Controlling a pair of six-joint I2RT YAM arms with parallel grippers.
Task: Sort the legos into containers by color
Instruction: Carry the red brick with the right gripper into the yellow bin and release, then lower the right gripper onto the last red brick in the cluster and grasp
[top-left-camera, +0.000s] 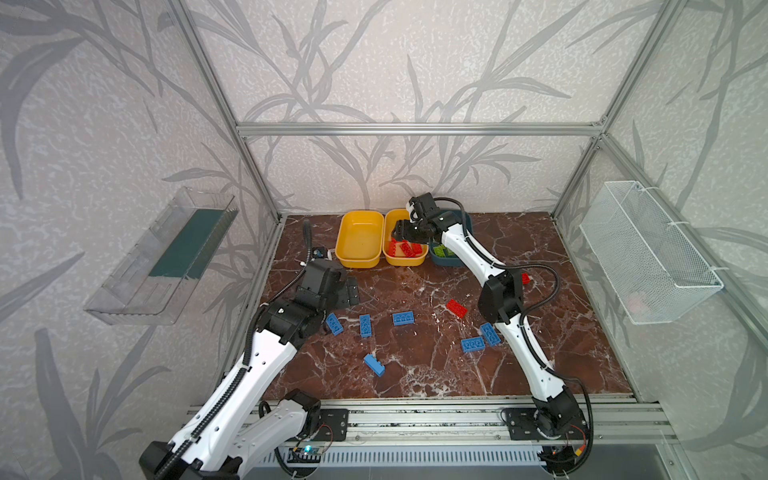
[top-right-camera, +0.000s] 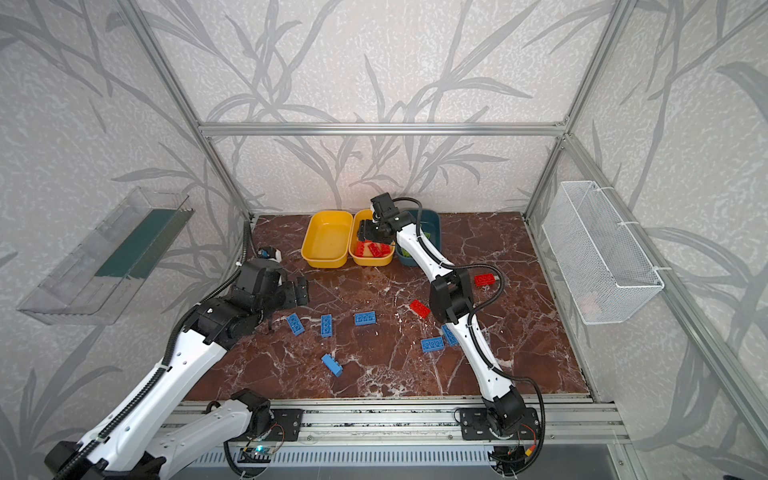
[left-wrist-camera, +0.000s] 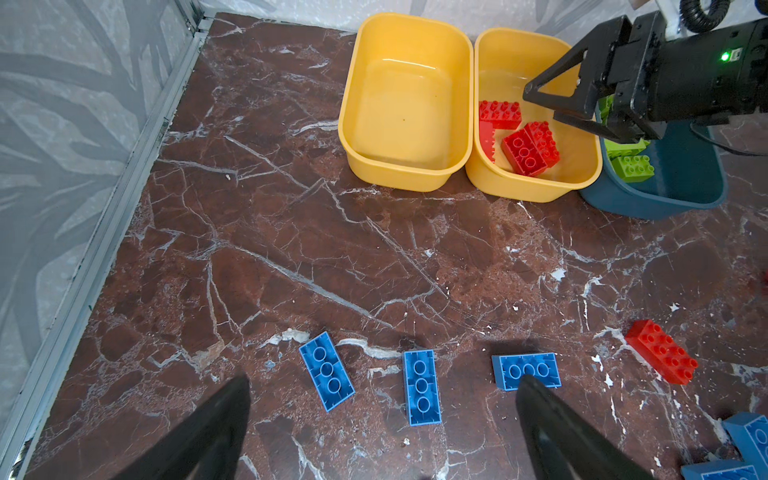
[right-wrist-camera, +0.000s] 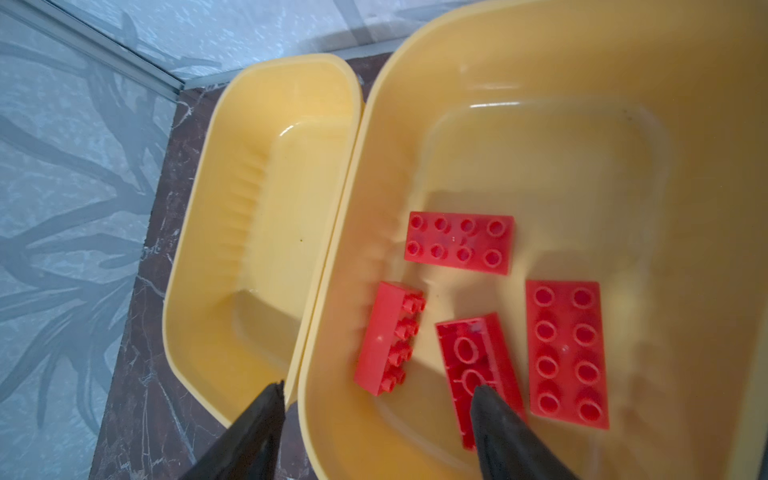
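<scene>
Two yellow tubs (left-wrist-camera: 399, 178), rims touching

Your marble-patterned tabletop (top-left-camera: 415, 374) is reddish-brown, veined in white. You have one yellow rounded plastic tub (top-left-camera: 359, 239), a second yellow plastic tub (top-left-camera: 405, 262) and a dark teal-blue plastic tub (left-wrist-camera: 665, 203). You see red studded plastic bricks (right-wrist-camera: 459, 242), lime green studded plastic bricks (left-wrist-camera: 633, 168) and blue studded plastic bricks (top-left-camera: 403, 318). The wallpapered walls (top-left-camera: 374, 62) are pale grey with darker grey leaf shapes.

Clear tray (top-left-camera: 124, 291) on one wall, white mesh basket (top-left-camera: 648, 253) opposite, marbled tabletop (top-left-camera: 415, 374)
</scene>
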